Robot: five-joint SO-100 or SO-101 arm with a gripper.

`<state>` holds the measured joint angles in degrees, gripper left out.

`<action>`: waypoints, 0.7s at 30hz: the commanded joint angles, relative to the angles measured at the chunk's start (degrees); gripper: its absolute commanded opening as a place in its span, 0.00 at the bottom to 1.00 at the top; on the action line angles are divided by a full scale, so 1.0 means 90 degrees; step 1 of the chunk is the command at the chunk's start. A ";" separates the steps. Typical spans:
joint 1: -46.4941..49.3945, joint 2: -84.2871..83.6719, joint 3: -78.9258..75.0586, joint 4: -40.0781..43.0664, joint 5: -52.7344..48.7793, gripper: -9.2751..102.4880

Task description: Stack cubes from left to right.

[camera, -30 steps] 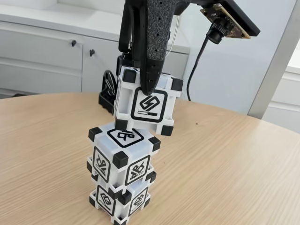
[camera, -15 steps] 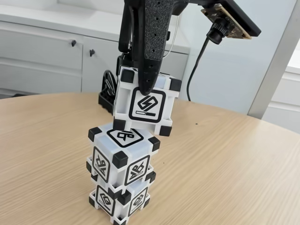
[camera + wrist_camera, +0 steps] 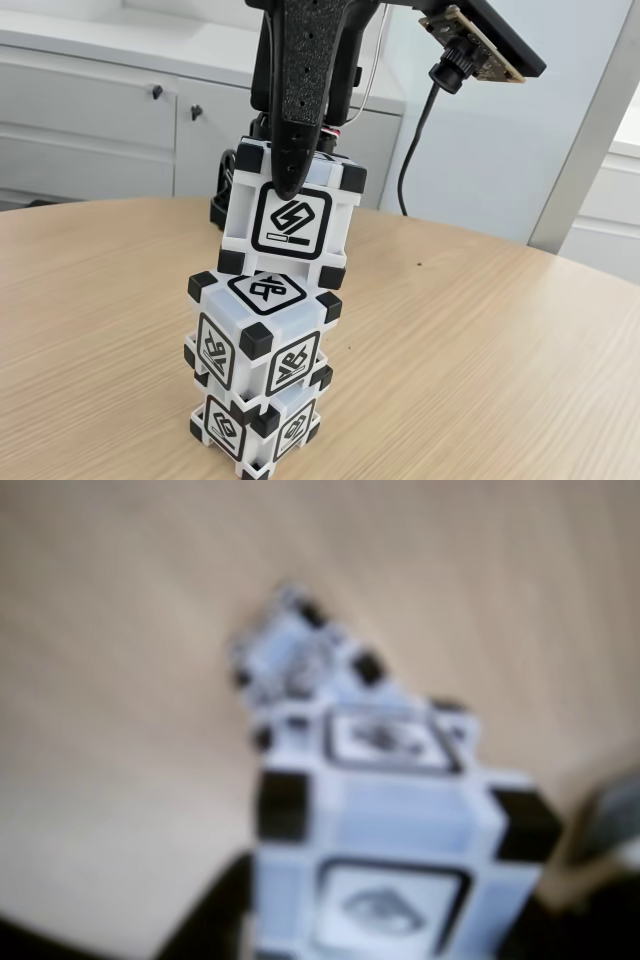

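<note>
White cabinets (image 3: 100,110) with dark knobs line the wall in the upper left of the fixed view, behind a round light-wood worktop (image 3: 480,370). At lower centre, two white plastic cubes with black corner blocks and black-framed glyphs stand stacked: the bottom cube (image 3: 257,425) on the worktop, the middle cube (image 3: 262,335) on top of it. The black gripper (image 3: 288,180) comes down from the top edge, clenched on a third cube (image 3: 290,218), held slightly tilted just above the middle cube; contact cannot be told. The blurred wrist view shows the held cube (image 3: 390,875) at bottom centre, with the stack (image 3: 300,665) beyond it.
</note>
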<state>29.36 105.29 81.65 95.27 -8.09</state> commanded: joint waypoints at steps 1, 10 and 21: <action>0.0000 0.0039 -0.0127 0.0010 -0.0137 0.23; -0.0029 0.0039 -0.0127 0.0010 -0.0342 0.34; -0.0049 0.0176 -0.0127 0.0107 -0.0449 0.37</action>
<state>29.27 105.38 81.65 95.89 -11.95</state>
